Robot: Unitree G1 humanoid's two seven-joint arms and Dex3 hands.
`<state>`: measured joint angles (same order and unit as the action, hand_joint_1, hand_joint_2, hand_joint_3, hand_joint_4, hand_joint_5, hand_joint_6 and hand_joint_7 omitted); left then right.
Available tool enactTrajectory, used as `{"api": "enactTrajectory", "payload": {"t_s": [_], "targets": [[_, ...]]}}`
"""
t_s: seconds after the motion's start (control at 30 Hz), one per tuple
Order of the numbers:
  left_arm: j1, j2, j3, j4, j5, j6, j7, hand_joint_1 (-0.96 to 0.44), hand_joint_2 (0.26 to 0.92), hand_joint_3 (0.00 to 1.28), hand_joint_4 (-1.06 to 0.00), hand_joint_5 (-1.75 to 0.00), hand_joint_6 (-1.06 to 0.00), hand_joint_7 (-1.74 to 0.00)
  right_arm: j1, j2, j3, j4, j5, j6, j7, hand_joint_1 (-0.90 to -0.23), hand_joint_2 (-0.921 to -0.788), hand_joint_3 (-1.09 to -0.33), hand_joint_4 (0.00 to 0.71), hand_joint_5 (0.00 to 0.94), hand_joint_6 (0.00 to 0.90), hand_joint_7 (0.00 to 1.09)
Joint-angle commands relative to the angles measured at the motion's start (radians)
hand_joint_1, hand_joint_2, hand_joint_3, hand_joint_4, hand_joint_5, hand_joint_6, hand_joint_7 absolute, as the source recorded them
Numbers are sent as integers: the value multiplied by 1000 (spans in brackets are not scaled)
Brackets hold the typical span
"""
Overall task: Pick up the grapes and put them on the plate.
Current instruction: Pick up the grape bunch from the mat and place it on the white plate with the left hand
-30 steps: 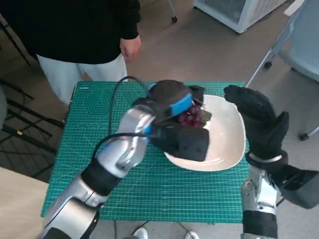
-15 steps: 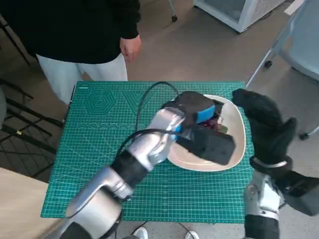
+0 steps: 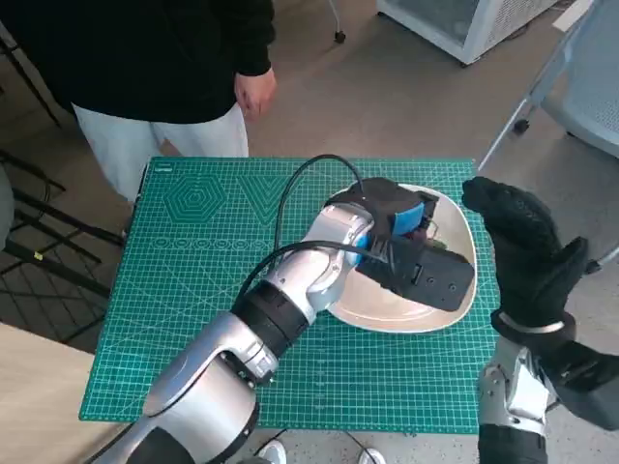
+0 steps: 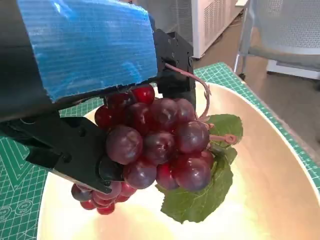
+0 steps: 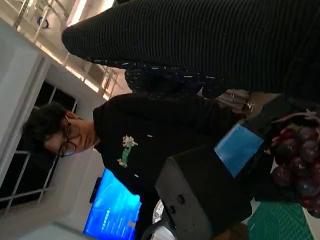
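The left hand (image 4: 85, 75) grips the grapes (image 4: 155, 150) hanging just above the plate (image 4: 270, 165), while the right hand (image 3: 517, 246) waits beside it, fingers spread and holding nothing.

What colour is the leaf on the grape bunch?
Green; the leaf hangs beneath the dark red grapes, over the plate. Clearest in the left wrist view.

Silver-grey left forearm (image 3: 290, 290) with black cable, blue-taped left hand (image 3: 401, 217), black-gloved right hand (image 3: 522, 246)
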<state>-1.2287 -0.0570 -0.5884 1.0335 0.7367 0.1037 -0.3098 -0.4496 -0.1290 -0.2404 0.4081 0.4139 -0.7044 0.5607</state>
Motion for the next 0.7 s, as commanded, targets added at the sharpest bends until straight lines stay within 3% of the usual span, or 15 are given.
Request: {"api": "enactTrajectory", "payload": {"t_s": [0.03,0.3,0.37,0.43,0.5,0.53,0.6,0.7], "targets": [[-18,-7,-1,16,-10,-21,33,4,921,422,-338,-1641,-207,-1474,20,4,0,16,-11,-6,-13,-534,-921,-538,235,1,125,265],[-2,1,10,28,-26,-56,70,2,921,387,-320,-1618,-292,-1435,20,9,8,13,-24,-10,-28,-524,-921,-541,236,1,134,250],[2,2,24,31,-47,-62,56,77,921,339,-376,-1571,-311,-1203,18,9,9,14,-28,-10,-31,-522,-921,-542,236,1,135,247],[7,4,40,33,-73,-63,31,204,921,277,-445,-1492,-321,-767,17,10,10,14,-31,-10,-34,-521,-921,-544,235,0,135,244],[11,7,52,32,-96,-61,5,127,891,217,-378,-1168,-280,-405,17,10,11,14,-34,-10,-37,-521,-921,-546,234,0,136,241],[12,9,55,32,-104,-60,-7,1,872,182,-304,-925,-238,-284,17,10,12,14,-35,-10,-38,-520,-921,-547,234,0,137,240],[12,13,55,34,-113,-59,-30,-299,843,115,-155,-464,-161,-145,16,11,14,13,-37,-9,-40,-520,-921,-549,234,0,137,238],[8,15,40,43,-107,-59,-48,-606,865,63,-50,-151,-86,-50,16,11,15,13,-38,-8,-40,-519,-921,-551,233,0,138,235]]}}
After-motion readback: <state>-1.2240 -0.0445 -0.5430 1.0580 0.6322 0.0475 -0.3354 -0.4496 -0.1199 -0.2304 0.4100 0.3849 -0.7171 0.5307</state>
